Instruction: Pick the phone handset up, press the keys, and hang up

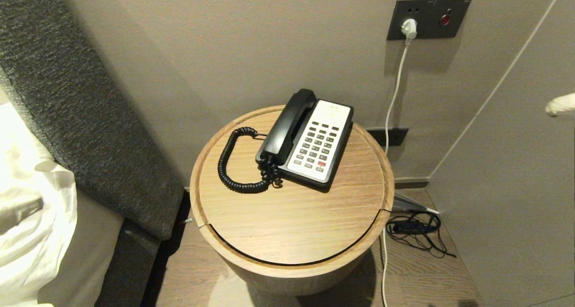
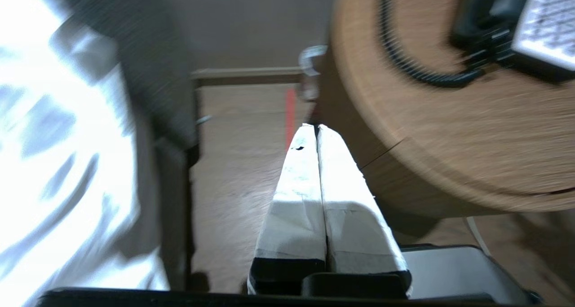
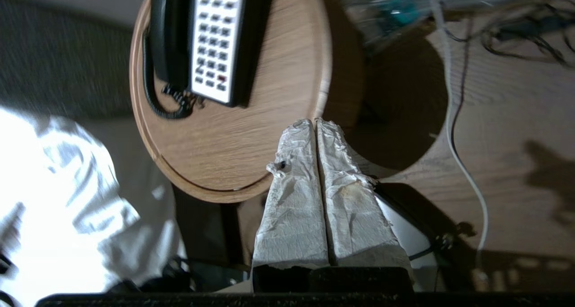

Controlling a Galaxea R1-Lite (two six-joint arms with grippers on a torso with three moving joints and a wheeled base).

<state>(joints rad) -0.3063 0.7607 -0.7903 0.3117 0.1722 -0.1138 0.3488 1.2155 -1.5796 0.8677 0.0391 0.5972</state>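
The phone handset (image 1: 287, 125) lies seated in its cradle on the left side of the black phone base (image 1: 334, 163), which sits toward the wall side of the round wooden tabletop (image 1: 292, 221). The handset runs lengthwise along the base, its upper rounded end nearest the wall and its lower end nearest the tabletop's middle. From that lower end the coiled cord (image 1: 231, 163) loops out over the wood to the left of the base and curls back to it. The keys (image 1: 318, 146) fill the white faceplate (image 1: 330, 118) just right of the handset, dark rows with one red button (image 1: 321, 164) in the lower part.

Neither claw touches the phone. The left claw (image 2: 313, 129) hangs well above the tabletop's height, over the floor between the stand and the bed, its two white-wrapped fingers (image 2: 294, 195) pressed together with nothing between them. The right claw (image 3: 314, 123) is high up and out to the right of the tabletop, well apart from the base, its paper-wrapped fingers (image 3: 296, 199) likewise closed flat against each other and empty; in the head view only a pale tip shows at the far right.

To the right of the tabletop a white cable (image 1: 395, 91) runs down from a wall socket (image 1: 429, 17), and a tangle of black wires (image 1: 417, 230) lies on the floor
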